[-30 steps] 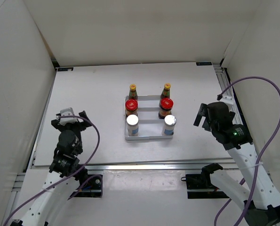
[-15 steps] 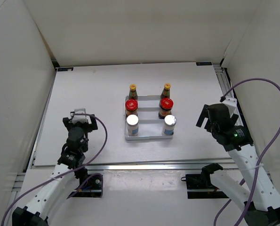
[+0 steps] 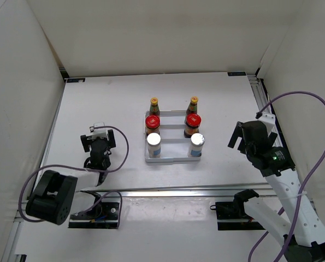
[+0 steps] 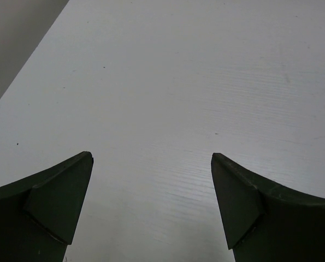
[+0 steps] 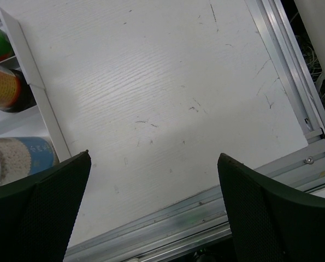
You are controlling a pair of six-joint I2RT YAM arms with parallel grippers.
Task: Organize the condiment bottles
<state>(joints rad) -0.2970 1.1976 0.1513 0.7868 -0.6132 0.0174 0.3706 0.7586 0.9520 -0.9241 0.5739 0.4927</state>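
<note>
Six condiment bottles stand in two columns on the white ridged tray [image 3: 173, 160]: two slim dark ones with yellow caps [image 3: 154, 105] [image 3: 194, 104] at the back, two red-lidded jars [image 3: 152, 124] [image 3: 193, 123] in the middle, two white silver-capped shakers [image 3: 153, 143] [image 3: 197, 143] in front. My left gripper [image 3: 98, 140] is open, low over bare table to the left of the tray [image 4: 151, 158]. My right gripper [image 3: 237, 135] is open to the right of the tray; its view [image 5: 154, 158] shows a shaker [image 5: 20, 155] and a jar [image 5: 6, 87] at its left edge.
White walls enclose the table on the left, back and right. An aluminium rail [image 5: 206, 215] runs along the near edge and another [image 3: 259, 95] along the right edge. Purple cables [image 3: 309, 158] loop from both arms.
The left arm has pulled back and folded down near its base, its gripper shifting slightly right and toward the tray. The right arm has barely moved. The bottles stayed put.
</note>
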